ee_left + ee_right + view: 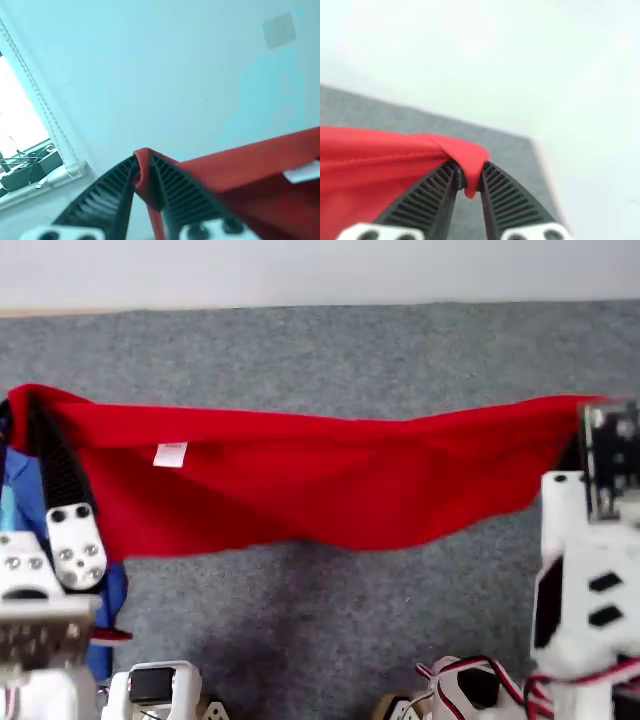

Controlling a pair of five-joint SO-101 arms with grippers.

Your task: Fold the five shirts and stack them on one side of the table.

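Grey felt-like surface (350, 350) spans the high view. Red cloth shirt (330, 485) hangs as a wide band across mid-frame, edge to edge, sagging at centre. Blue cloth garment (18, 495) lies at the lower left edge, partly behind the red shirt's end. Left hand (143, 162) is clamped on the shirt's corner at the high view's upper left. Right hand (469, 175) is clamped on the corner at the right edge. Small white tag (170, 454) sits left of centre on the shirt.
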